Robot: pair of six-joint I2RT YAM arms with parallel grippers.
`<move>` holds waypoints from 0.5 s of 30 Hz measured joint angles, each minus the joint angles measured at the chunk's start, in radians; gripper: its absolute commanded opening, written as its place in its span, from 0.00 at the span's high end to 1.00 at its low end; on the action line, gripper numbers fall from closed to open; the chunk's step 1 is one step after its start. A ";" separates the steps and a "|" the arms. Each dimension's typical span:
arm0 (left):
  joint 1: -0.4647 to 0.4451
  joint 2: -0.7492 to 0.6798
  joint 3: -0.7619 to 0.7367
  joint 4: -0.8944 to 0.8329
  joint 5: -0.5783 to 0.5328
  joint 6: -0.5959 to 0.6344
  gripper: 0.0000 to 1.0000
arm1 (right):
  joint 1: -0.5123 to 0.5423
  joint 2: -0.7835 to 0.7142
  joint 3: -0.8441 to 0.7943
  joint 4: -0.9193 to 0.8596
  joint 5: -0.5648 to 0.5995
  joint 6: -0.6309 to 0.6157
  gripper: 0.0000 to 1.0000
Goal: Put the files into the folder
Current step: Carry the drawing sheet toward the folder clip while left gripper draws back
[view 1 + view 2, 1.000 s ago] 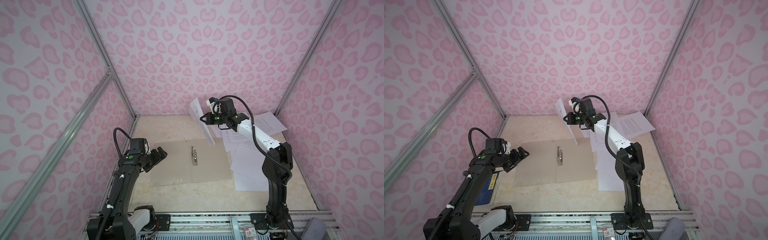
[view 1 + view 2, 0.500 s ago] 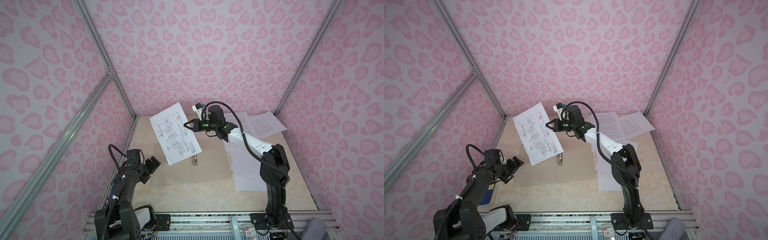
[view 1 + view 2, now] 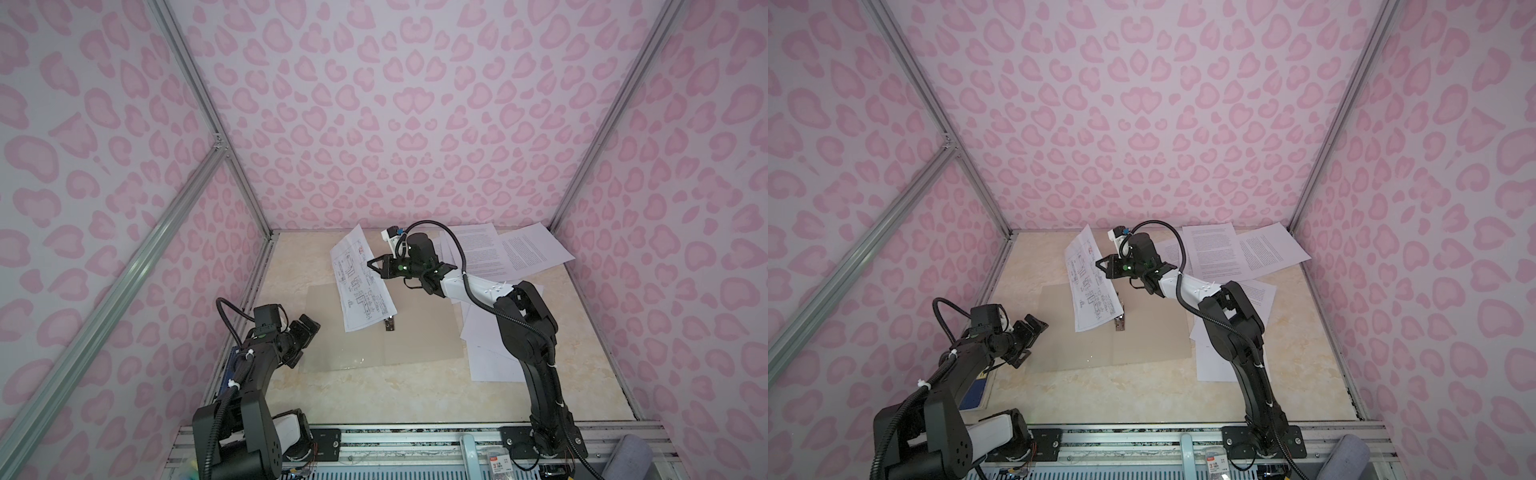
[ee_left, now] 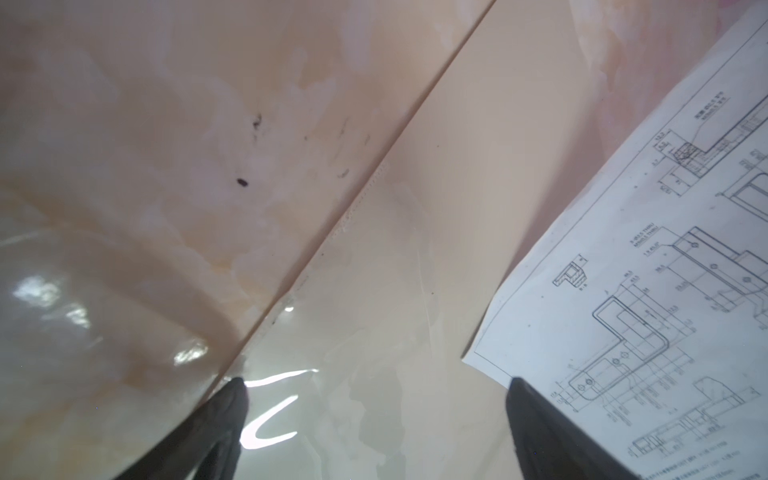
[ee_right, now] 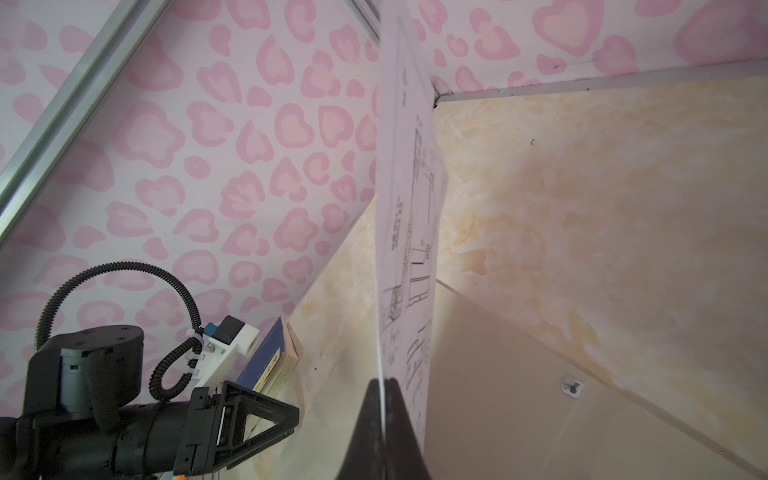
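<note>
The bench [image 3: 353,395] [image 3: 1100,395] is a cream, marble-patterned top. An open grey-beige folder [image 3: 424,332] [image 3: 1150,336] lies flat on it. The folder's outer edge is under the left jaws, and its metal spine clip [image 3: 389,324] [image 3: 1120,323] is below the right jaws. Beyond the right jaws, on the side away from the left jaws, printed text sheets [image 3: 490,253] [image 3: 1221,253] overlap loosely. Plain white sheets [image 3: 486,361] [image 3: 1214,365] lie beside the folder's leaf. Behind the left jaws, a dark blue book [image 3: 976,390] [image 5: 266,353] rests at the bench's edge by the wall.
</note>
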 measured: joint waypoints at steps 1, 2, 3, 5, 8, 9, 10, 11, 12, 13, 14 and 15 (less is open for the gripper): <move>0.000 0.009 -0.001 0.006 0.006 0.000 0.02 | 0.006 -0.001 0.000 0.002 0.011 -0.007 1.00; 0.000 0.017 -0.002 0.010 0.011 0.000 0.02 | 0.013 -0.003 -0.004 0.001 0.016 -0.011 1.00; 0.000 0.023 -0.003 0.011 0.016 0.000 0.02 | 0.017 -0.005 -0.009 0.002 0.016 -0.014 1.00; 0.000 0.032 -0.006 0.019 0.025 0.000 0.02 | 0.020 -0.015 -0.026 0.002 0.020 -0.022 1.00; 0.000 0.034 -0.008 0.031 0.033 0.000 0.02 | 0.021 -0.028 -0.039 0.021 0.035 -0.021 1.00; 0.000 0.034 -0.008 0.032 0.034 0.000 0.02 | 0.022 -0.031 -0.039 0.028 0.035 -0.021 1.00; 0.000 0.034 -0.008 0.032 0.037 0.000 0.02 | 0.025 -0.034 -0.042 0.038 0.035 -0.021 1.00; 0.000 0.035 -0.008 0.032 0.040 0.000 0.02 | 0.030 -0.037 -0.047 0.047 0.035 -0.020 1.00; 0.000 0.035 -0.008 0.033 0.042 0.000 0.02 | 0.035 -0.041 -0.051 0.052 0.035 -0.013 1.00; 0.000 0.035 -0.009 0.034 0.047 0.000 0.02 | 0.040 -0.044 -0.054 0.053 0.035 -0.010 1.00; 0.000 0.035 -0.010 0.037 0.048 0.000 0.02 | 0.045 -0.046 -0.054 0.055 0.036 -0.010 1.00; 0.000 0.035 -0.010 0.038 0.050 0.000 0.02 | 0.049 -0.047 -0.054 0.063 0.036 -0.010 1.00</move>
